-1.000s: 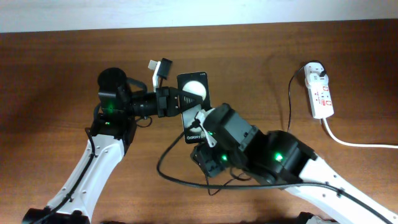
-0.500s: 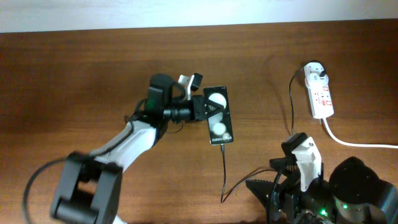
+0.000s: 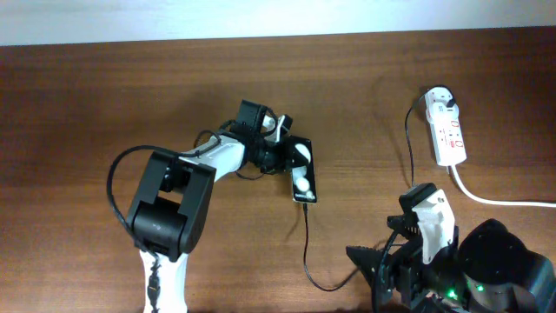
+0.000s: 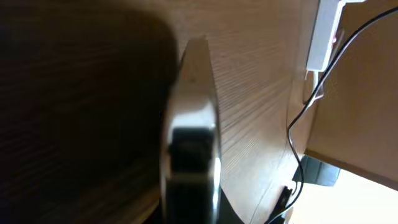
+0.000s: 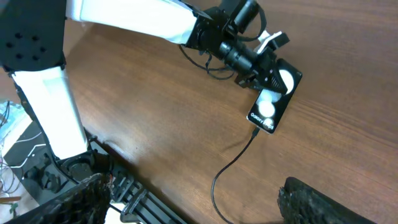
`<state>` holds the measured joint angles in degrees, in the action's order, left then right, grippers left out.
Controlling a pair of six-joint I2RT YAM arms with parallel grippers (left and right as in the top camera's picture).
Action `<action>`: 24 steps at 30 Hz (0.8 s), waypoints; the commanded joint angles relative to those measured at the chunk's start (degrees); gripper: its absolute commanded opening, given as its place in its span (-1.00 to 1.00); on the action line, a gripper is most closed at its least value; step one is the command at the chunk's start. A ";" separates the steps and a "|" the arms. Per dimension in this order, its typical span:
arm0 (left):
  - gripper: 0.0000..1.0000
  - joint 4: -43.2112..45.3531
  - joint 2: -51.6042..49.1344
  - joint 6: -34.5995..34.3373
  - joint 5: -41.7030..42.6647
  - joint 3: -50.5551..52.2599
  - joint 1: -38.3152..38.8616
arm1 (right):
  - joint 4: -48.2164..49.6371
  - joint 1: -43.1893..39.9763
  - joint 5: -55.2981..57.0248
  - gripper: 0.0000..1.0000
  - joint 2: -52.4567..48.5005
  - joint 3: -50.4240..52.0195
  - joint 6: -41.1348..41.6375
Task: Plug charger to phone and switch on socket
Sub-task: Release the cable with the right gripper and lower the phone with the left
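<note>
Phone (image 3: pixel 302 172) sits mid-table, with the charger (image 3: pixel 306 243) tip at its near end. Left gripper (image 3: pixel 282 156) is clamped on the phone's far-left edge, arm stretched low across the table. Right gripper (image 5: pixel 194 186) hangs spread wide and empty by the front edge. Socket (image 3: pixel 447 130) is well apart, far right.

— What's on cam besides the job?
— Brown wood table (image 3: pixel 87 104), grain running L-R, all round the left claw (image 3: pixel 285 155). White strip (image 3: pixel 261 17) beyond the table's far edge, well past that claw.
— R wrist cam?
— I see pale floor (image 5: pixel 15 146) w/ thin loose wires (image 5: pixel 9 118), off the table edge, left of the right claw (image 5: pixel 193 183).
</note>
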<state>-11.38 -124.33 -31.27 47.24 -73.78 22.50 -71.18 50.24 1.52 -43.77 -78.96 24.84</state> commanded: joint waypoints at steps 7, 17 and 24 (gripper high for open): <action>0.12 -2.89 -1.38 1.40 -2.62 -1.22 0.13 | -2.40 -0.37 0.74 1.00 -0.04 -0.74 -0.35; 0.98 -8.68 -1.38 1.40 -14.36 -1.22 0.13 | -2.58 -0.37 2.43 0.98 -0.04 -0.74 -0.35; 0.99 -11.96 -1.38 1.42 -26.45 -1.22 0.13 | -2.58 -0.37 2.45 0.98 -0.04 -0.74 -0.35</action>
<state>-21.06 -121.25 -30.85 37.87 -77.93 23.14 -73.71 50.24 3.03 -43.77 -78.96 24.82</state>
